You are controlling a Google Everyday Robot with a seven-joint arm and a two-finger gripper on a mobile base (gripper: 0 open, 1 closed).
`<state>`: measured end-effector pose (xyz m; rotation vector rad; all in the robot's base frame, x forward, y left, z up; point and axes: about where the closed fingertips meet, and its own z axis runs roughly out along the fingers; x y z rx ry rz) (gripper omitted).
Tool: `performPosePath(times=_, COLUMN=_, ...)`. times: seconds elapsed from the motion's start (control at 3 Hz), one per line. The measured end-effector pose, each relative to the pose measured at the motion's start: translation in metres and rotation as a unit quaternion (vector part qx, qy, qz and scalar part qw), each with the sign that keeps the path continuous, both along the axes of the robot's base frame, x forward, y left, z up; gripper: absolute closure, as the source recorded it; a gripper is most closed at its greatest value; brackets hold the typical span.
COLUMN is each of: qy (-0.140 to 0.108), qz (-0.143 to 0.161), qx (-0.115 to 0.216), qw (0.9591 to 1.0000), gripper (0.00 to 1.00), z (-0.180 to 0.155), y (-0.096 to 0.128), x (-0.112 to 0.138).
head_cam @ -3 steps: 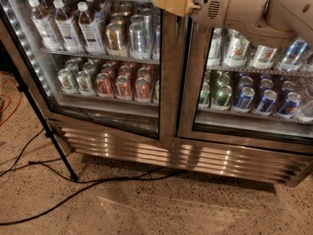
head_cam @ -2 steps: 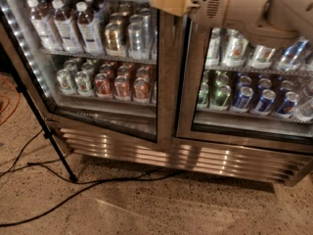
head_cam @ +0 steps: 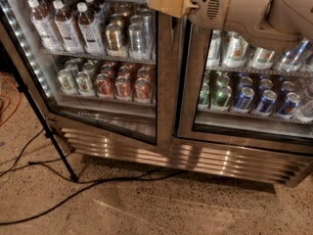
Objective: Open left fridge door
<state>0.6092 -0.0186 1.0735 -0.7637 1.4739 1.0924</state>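
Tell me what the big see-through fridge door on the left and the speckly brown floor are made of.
The left fridge door looks like clear glass, since bottles show through, in a brushed steel frame with streaky shine. The speckled floor seems polished stone or terrazzo; I cannot tell which. The tan gripper is up top, near the door's right edge.

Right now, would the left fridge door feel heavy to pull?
Likely heavy and rigid: left fridge door is glass in steel frame. It looks ajar, so should swing freely. End effector is near its right edge.
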Motion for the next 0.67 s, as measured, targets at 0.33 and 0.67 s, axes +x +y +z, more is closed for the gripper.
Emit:
performPosePath(times=0.33, qy=0.005, qz=0.003, qx=0.004, qw=1.0000, gripper=1.00, z=0.0007, y=0.0045, x=-0.0115)
performPosePath(times=0.67, qy=0.005, qz=0.003, qx=0.004, qw=1.0000, gripper=1.00, z=-0.0004, y=0.0061, x=-0.0112)
